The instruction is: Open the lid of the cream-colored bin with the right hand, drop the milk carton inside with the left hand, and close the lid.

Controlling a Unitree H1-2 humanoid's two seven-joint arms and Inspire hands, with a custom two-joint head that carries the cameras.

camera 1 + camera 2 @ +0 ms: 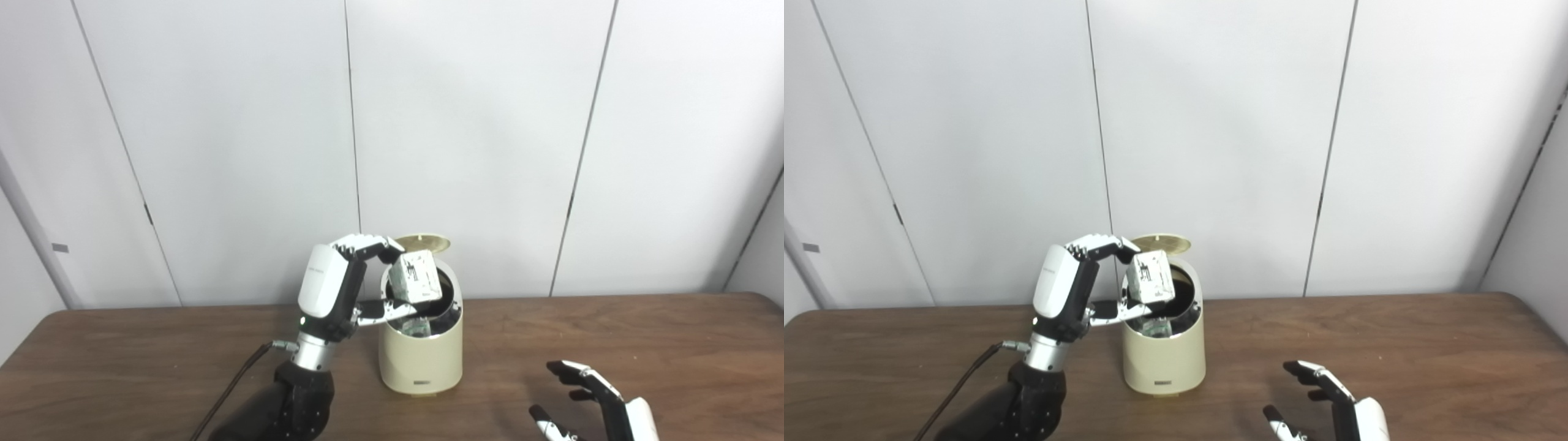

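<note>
On the brown surface [612, 331] stands the cream-colored bin [420, 361], its lid [422, 243] raised upright behind the mouth. Above that mouth the left hand [343, 285] pinches the tilted milk carton [416, 277] between fingertips and thumb. Near the front edge, the right hand [597, 401] rests spread, holding nothing.

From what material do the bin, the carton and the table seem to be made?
The cream-colored bin looks like smooth plastic with a soft sheen; its dark inside reflects like metal or glossy plastic. The milk carton, held by the left hand, looks like printed matte paperboard with sharp folded edges. The table shows brown wood grain; whether solid wood or laminate, I cannot tell.
</note>
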